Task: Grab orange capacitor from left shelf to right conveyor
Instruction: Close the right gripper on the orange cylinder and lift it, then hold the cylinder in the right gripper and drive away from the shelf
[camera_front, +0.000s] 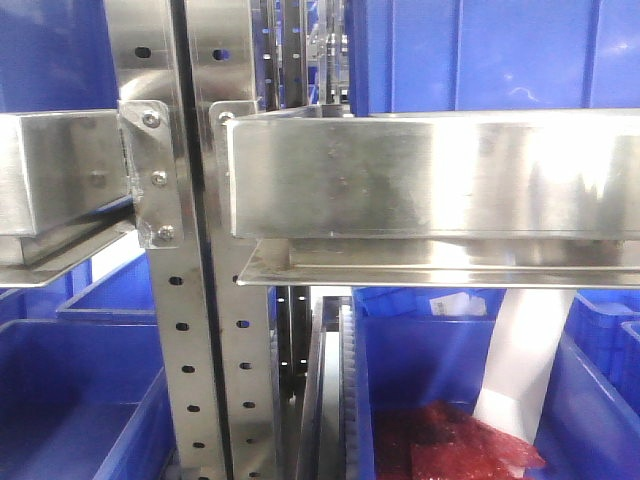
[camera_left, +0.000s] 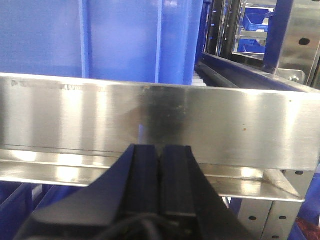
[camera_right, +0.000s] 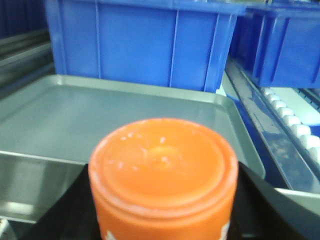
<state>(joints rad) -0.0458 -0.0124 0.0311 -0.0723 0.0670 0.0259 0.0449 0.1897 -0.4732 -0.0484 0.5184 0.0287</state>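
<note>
Blue plastic bins (camera_front: 500, 50) fill the background in every view, above and below the steel racking. Seen from the front, the left shelf (camera_front: 430, 175) runs across the middle of the frame as a shiny lipped tray, bolted by brackets to perforated posts (camera_front: 185, 350) left of centre. At the lower right of that view a bin holds crumpled red material (camera_front: 440, 445), and a white strip (camera_front: 525, 360) slants down into it. In the left wrist view, the left gripper (camera_left: 160, 155) sits at the bottom centre with its two black fingers (camera_left: 142, 170) pressed flat together and nothing between them, pointing at the shelf's steel front lip, which spans the frame just beyond them. In the right wrist view, the orange capacitor (camera_right: 162, 170) fills the lower centre with its flat top toward the camera. The right gripper (camera_right: 162, 225) pinches it, with dark finger surfaces showing against both of its sides. Behind the capacitor lies a shallow silver tray (camera_right: 100, 115), with a blue bin standing at its far edge. A row of white rollers (camera_right: 295, 125) runs down the right side of the frame.
</note>
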